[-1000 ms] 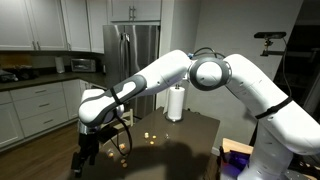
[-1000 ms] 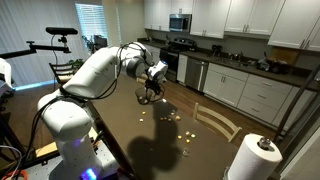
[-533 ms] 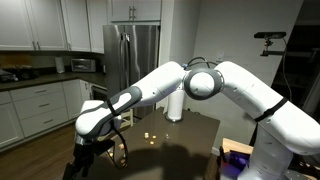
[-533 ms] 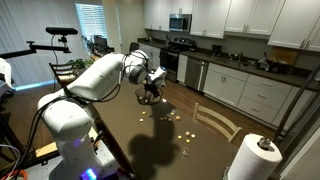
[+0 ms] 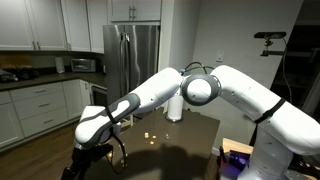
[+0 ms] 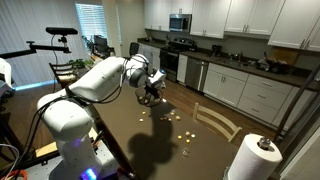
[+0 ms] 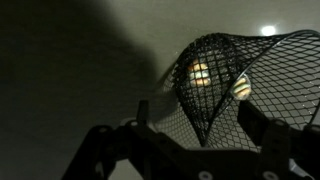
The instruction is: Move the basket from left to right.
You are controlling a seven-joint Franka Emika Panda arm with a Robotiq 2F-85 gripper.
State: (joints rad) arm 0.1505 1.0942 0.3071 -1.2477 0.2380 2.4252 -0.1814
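Table (image 6: 120,128): dark top, lower half of both exterior views.
My arm (image 5: 215,85): reaching down toward lower left of frame.
Basket (image 7: 225,75): tilted, right half of wrist view, not yet in my grip.
Gripper (image 7: 190,140): nearly wide open, starting to close near the basket's mesh rim.
Yellowish pieces (image 6: 168,117): scattered mid-table.

A white paper-towel roll (image 6: 252,160) stands upright near a corner of the dark surface (image 6: 140,135). Small yellowish pieces (image 6: 172,116) lie scattered about its middle, well apart from the roll. A wooden chair (image 6: 216,121) stands at one long edge. Beyond are a steel refrigerator (image 5: 135,55) and white cabinets (image 5: 30,22).
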